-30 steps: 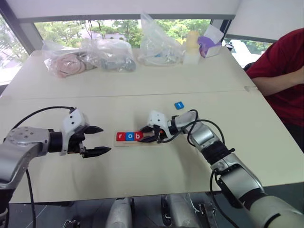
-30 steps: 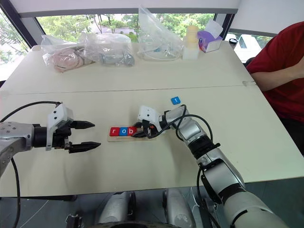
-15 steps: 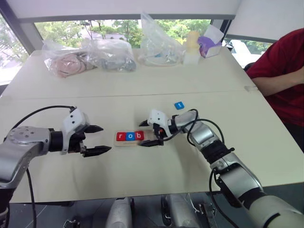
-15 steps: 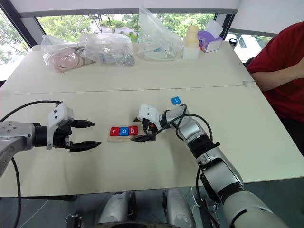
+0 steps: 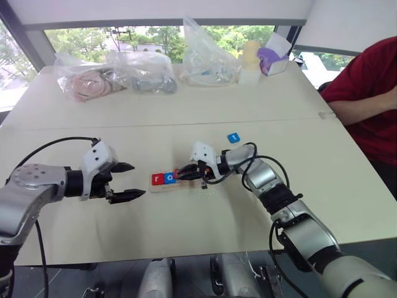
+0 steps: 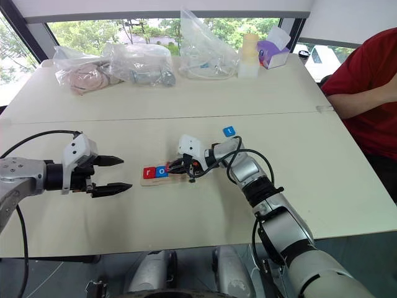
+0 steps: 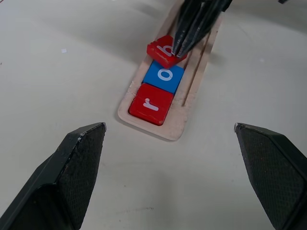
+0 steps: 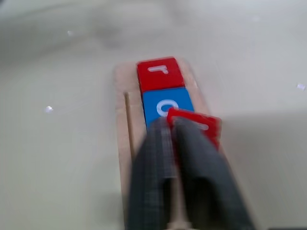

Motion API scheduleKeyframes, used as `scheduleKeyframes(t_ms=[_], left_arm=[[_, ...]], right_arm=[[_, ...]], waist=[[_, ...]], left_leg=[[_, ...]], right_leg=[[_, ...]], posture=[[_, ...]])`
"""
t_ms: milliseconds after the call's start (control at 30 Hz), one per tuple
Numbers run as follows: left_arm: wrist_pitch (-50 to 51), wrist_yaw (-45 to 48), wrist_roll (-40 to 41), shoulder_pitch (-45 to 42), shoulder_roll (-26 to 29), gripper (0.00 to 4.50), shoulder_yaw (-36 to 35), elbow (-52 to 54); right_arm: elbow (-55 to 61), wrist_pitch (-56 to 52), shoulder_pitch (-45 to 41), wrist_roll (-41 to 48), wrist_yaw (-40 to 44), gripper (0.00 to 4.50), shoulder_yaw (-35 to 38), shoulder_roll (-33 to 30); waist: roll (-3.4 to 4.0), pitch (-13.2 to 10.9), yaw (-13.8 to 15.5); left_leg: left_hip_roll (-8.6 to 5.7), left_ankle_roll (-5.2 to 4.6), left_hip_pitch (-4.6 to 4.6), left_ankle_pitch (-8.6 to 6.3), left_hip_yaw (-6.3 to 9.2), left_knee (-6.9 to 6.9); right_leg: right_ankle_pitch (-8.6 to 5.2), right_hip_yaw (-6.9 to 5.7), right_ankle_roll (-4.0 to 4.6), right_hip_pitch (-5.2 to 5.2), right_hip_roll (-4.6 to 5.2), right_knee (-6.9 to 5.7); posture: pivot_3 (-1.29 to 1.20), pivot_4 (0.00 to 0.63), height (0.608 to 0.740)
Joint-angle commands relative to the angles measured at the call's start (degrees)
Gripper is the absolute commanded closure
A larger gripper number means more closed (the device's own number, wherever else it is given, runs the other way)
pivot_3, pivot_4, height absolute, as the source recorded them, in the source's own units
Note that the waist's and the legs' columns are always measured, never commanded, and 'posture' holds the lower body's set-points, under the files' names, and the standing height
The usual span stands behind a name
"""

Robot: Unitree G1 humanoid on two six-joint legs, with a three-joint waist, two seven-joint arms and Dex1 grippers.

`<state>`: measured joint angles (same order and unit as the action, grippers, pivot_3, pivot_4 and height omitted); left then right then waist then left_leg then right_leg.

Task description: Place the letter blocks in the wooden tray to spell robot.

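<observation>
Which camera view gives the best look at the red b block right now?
The left wrist view: the red b block shows tilted, lifted over the blue o, with the right tool shut and pressing on it. The right wrist view hides most of it behind its own fingers; the eye views show it tiny in the wooden tray.

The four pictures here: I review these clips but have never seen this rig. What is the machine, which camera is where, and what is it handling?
A humanoid robot with two arms stands at a table. Two pictures come from cameras on its head, looking down over the arms; the other two come from cameras on each wrist.

On the table lies the wooden tray with a red r block and a blue o block lying flat. The right gripper, shut, presses on a red b block, which sits tilted. The left gripper is open, holding nothing. A blue t block lies apart. Plastic bags sit at the far side.
</observation>
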<state>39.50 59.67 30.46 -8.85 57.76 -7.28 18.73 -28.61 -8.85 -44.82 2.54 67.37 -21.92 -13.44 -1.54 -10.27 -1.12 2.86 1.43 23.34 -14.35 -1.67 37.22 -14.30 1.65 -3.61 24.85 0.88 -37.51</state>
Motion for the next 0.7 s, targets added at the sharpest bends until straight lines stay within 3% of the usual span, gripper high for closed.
scheduleKeyframes(t_ms=[33,333,433,633,700], left_arm=[[-0.53,-0.06,-0.25,-0.59,-0.03,0.0,-0.39,0.35],[-0.52,-0.18,-0.24,-0.53,-0.24,0.0,-0.53,0.47],[-0.71,0.06,-0.38,-0.58,-0.03,0.0,-0.66,0.09],[-0.92,0.19,-0.64,-0.6,-0.01,0.0,-0.59,-0.12],[-0.9,0.19,-0.75,-0.84,-0.15,0.0,-0.43,-0.18]], right_arm=[[2.14,-0.52,0.11,0.34,0.77,4.42,0.39,-0.44],[7.81,-4.55,0.91,2.46,1.8,4.42,1.98,-1.73],[9.93,-6.84,1.25,4.15,3.43,3.54,2.41,-2.45],[8.6,-6.58,0.91,3.05,-0.07,0.41,2.37,-2.15],[6.74,-6.63,0.51,2.42,-1.81,0.41,2.17,-1.34]], waist=[[0.0,0.0,0.01],[0.0,0.0,-0.04],[0.0,0.0,0.04],[0.0,0.0,0.03],[0.0,0.0,-0.02]], left_leg=[[0.0,0.0,0.0,0.0,0.0,0.0],[0.0,0.0,0.01,0.0,0.0,0.0],[0.0,0.0,0.01,0.0,0.0,0.0],[0.0,0.0,0.01,0.0,0.0,0.0],[0.0,0.0,0.01,0.0,-0.01,0.0]], right_leg=[[0.0,0.0,0.0,0.0,0.0,0.0],[0.0,0.0,0.0,0.01,0.0,0.0],[0.0,0.0,0.0,0.01,0.0,0.0],[0.0,0.0,0.0,0.01,0.0,0.0],[0.0,0.0,0.01,0.01,0.0,0.0]], posture=[[0.0,0.15,0.738],[0.0,0.15,0.738],[0.0,0.15,0.738],[0.0,0.15,0.738],[0.0,0.15,0.738]])
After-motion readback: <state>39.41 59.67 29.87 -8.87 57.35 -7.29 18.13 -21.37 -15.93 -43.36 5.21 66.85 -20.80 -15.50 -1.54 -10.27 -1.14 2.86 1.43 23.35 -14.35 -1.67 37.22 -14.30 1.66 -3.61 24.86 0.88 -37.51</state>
